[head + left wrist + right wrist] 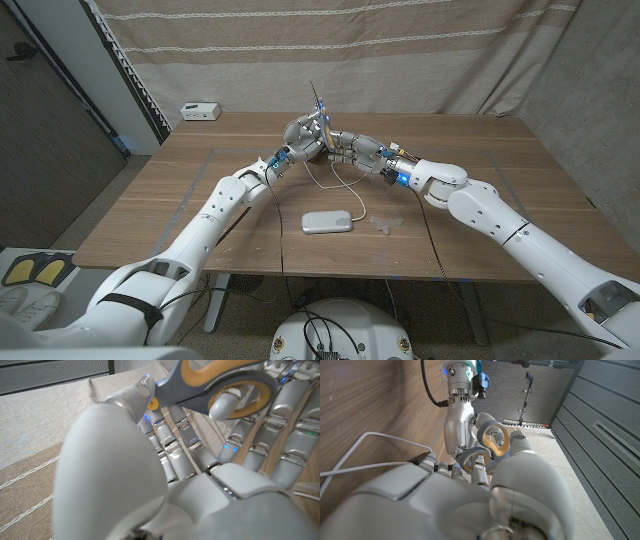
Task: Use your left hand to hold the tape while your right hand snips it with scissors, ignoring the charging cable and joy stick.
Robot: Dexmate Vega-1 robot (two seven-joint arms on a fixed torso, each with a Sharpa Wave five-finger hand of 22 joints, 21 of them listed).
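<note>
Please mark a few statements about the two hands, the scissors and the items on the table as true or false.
1. The two hands meet above the table's middle. True: left hand, right hand.
2. The scissors lie flat on the table. False: they are held up, blades pointing upward.
3. A white cable lies below the hands. True.
4. The flat white device sits at the far left corner. False: it is near the front edge.

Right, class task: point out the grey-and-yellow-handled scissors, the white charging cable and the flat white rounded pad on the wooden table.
Grey-and-yellow-handled scissors (220, 382): left wrist view, on the handle loop.
White charging cable (331, 183): head view, on its loop on the table.
Flat white rounded pad (329, 221): head view, on its top face.
</note>
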